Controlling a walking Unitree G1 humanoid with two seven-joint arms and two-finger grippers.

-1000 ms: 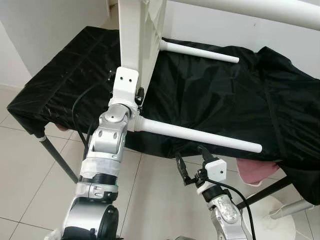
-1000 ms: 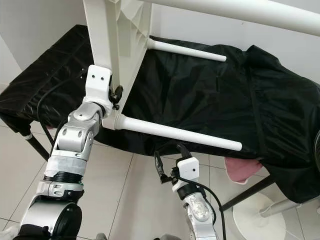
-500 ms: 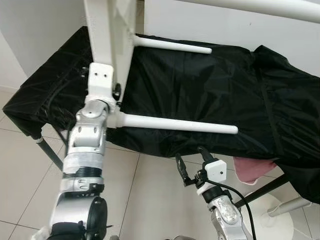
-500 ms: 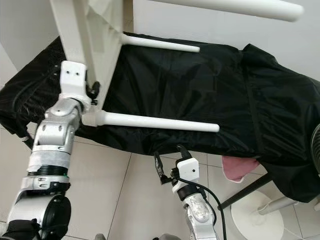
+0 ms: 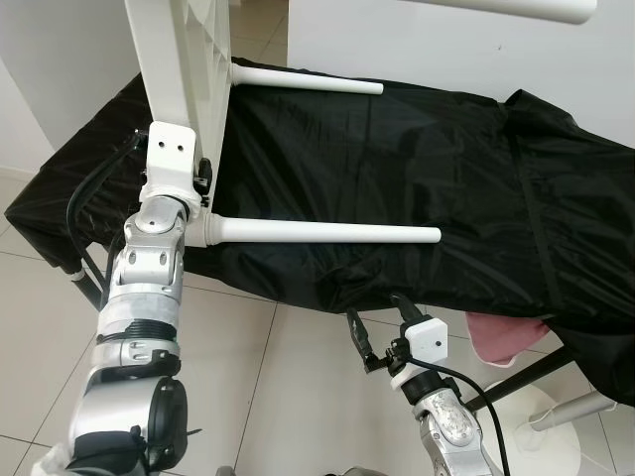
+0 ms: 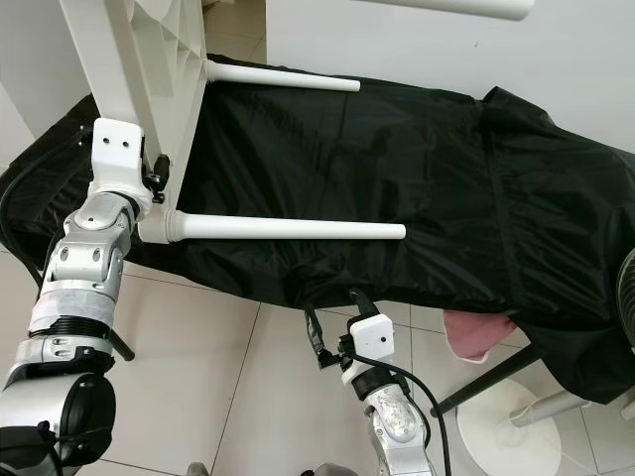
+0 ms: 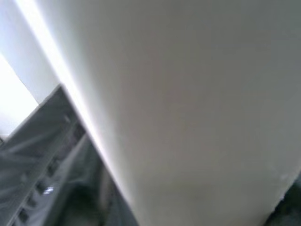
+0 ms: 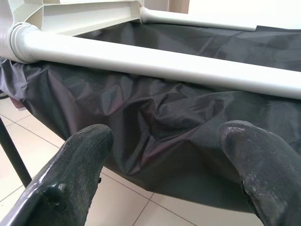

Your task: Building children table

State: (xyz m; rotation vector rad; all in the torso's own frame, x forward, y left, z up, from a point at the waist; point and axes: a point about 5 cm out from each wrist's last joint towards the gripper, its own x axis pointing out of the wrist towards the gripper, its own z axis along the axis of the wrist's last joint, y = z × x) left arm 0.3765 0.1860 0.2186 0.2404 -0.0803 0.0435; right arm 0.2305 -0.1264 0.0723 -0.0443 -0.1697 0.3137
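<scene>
Left end effector [image 5: 198,177] sits at about 10 o'clock in the left eye view, pressed to the edge of the white children table [image 5: 184,69]. The table is tipped on its side, its top panel standing upright. Its fingers are hidden behind the wrist block and the panel, so I cannot tell whether they clamp the edge; the left wrist view is just blurred white panel up close.

Two white legs stick out sideways over the black-draped tabletop [image 5: 397,159]: the near leg [image 5: 317,233] runs toward 3 o'clock from its socket just beside the left wrist, and the far leg [image 5: 308,82] lies parallel at 12 o'clock. Another white leg [image 5: 516,8] crosses the top edge at 1 o'clock.

Right end effector [image 5: 380,332] hangs low at 5 o'clock, fingers spread wide and holding nothing, below the front edge of the cloth. In the right wrist view its fingertips [image 8: 84,155] frame the near leg, well apart from it. A pink cloth [image 5: 506,337] shows under the drape at 4 o'clock.

Judgement: the step looks like turning or steadying the assembled table.
- Keep the left contact firm at the panel edge.
- Bring the right end effector up under the near leg, close to the socket rather than the tip, for less leverage on the joint.
- Watch that the legs don't snag the loose black cloth.
</scene>
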